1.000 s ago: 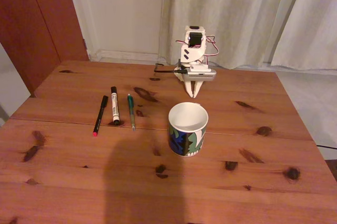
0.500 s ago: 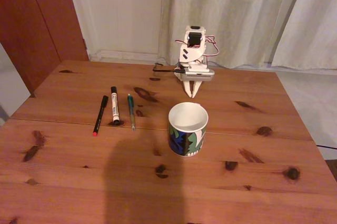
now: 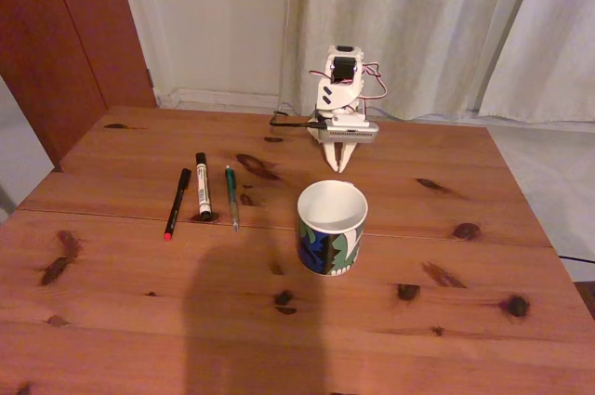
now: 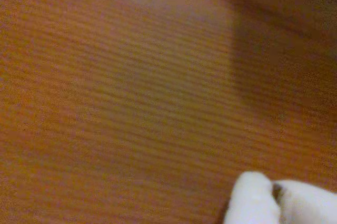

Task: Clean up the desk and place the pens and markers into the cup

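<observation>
Nothing is in the cup (image 3: 332, 228) yet; it stands empty at the frame's centre on the desk (image 3: 446, 321). Left of it, side by side on the wood, lie the black pen (image 3: 177, 202), the white marker (image 3: 202, 185) and the green pen (image 3: 231, 196). Upper centre, the pincer (image 3: 343, 165) points down, nearly closed, holding nothing, its tips close above the desk.

Two pens (image 3: 177, 202), one marker (image 3: 202, 187), one cup (image 3: 331, 228).
</observation>
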